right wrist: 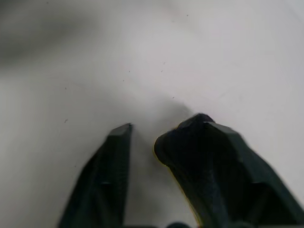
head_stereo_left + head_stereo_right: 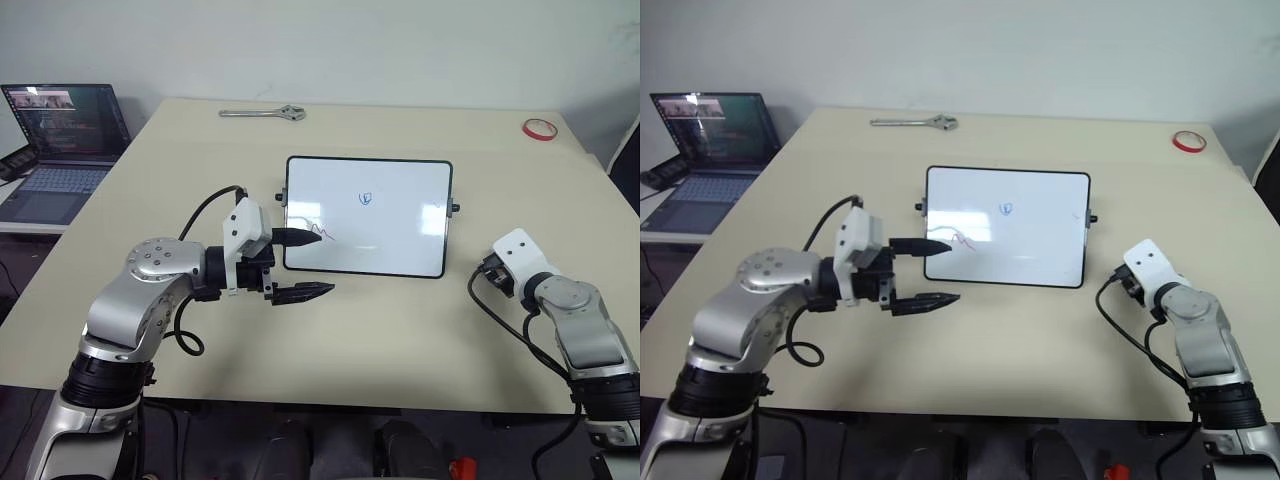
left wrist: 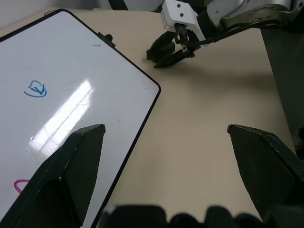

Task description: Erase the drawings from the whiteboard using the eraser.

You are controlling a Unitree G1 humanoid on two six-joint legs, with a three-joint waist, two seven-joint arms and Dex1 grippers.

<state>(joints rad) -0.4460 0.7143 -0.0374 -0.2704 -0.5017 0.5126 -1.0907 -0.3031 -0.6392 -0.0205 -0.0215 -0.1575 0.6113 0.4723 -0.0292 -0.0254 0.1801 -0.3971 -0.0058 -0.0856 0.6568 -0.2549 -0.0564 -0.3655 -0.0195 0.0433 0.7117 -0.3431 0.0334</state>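
The left pincer (image 2: 308,264) hangs wide and empty, its upper finger over the whiteboard's (image 2: 400,200) 9 o'clock edge, close to a red zigzag (image 2: 322,234). The right pincer (image 3: 167,52) sits low on the desk (image 2: 400,330) off the board's 4 o'clock corner, its fingers narrowed around a dark block edged with yellow, seemingly the eraser (image 1: 183,142). A blue squiggle (image 2: 367,198) marks the board's middle. Beyond lie a wrench (image 2: 262,113) at 11 o'clock, a red tape ring (image 2: 540,128) at 1 o'clock, and a laptop (image 2: 60,140) at 10 o'clock beyond the desk's edge.
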